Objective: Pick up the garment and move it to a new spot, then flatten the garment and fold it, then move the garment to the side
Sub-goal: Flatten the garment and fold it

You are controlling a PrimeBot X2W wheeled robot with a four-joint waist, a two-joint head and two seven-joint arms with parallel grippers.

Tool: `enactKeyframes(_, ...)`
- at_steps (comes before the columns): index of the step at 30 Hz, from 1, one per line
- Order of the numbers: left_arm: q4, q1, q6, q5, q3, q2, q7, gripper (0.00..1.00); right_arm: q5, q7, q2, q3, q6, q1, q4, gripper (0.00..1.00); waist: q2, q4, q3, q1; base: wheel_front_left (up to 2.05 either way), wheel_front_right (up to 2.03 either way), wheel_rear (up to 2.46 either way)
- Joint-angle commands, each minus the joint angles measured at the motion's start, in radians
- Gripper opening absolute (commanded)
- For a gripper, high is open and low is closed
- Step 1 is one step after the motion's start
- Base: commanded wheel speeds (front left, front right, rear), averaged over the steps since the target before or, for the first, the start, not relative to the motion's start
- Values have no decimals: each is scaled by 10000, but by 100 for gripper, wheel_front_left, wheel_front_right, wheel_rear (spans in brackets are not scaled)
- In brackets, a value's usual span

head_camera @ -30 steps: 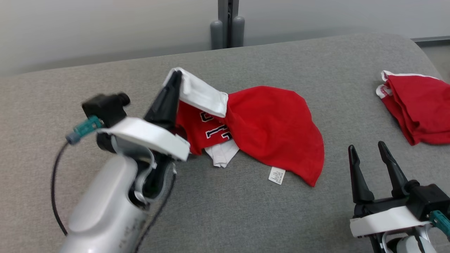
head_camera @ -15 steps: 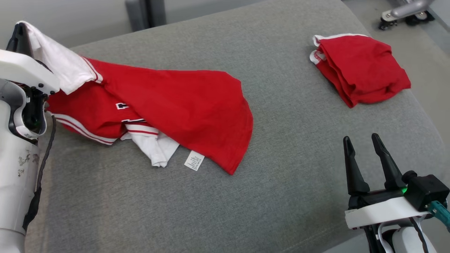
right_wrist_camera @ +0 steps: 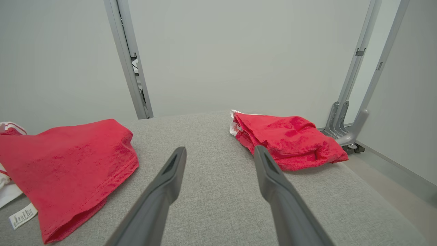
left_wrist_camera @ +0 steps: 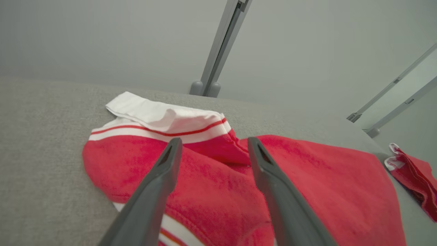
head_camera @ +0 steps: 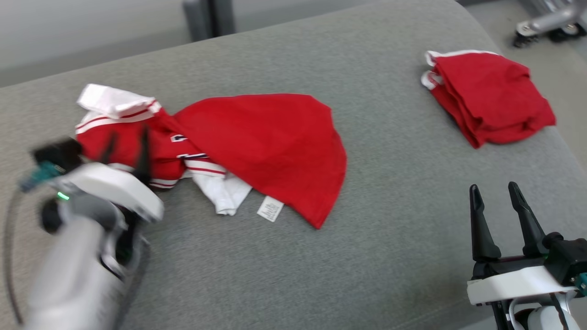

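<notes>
1. The crumpled red-and-white jersey garment (head_camera: 266, 137) lies unheld on the grey fabric-covered counter (head_camera: 390, 256), well left of the folded red cloth pile (head_camera: 490, 96).
2. Left claw (head_camera: 127, 149) gapes empty over the garment's striped end, far from that pile; right claw (head_camera: 493, 192), nearer the pile, is spread and empty.
3. Flattening, folding and the sideways move remain.

The grey fabric-covered surface (head_camera: 390, 256) has a rounded far right corner. A red garment (head_camera: 270, 137) with white, red-striped trim lies crumpled on its left half. One broad red panel spreads toward the middle, and a white label (head_camera: 270, 209) rests on the fabric at its near edge. Well apart, near the far right corner, lies a folded red cloth (head_camera: 493, 96) with white edging.
</notes>
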Motion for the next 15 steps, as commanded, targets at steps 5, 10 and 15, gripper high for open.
enactKeyframes(5,-1794,1885,376,-304,-908,-732,1165,100,-254,-2,-51,-16,-3,-8,-156,100,-1,801,-184,0,0,0,0)
enactKeyframes(10,-2084,2278,861,-248,-1425,-1315,1675,100,-292,0,-51,122,-3,-253,-171,100,-1,885,-16,0,0,0,0)
enactKeyframes(15,-2157,2218,765,-792,-1406,-1835,1942,100,-186,-2,-51,185,-3,-170,-112,100,-1,612,32,0,0,0,0)
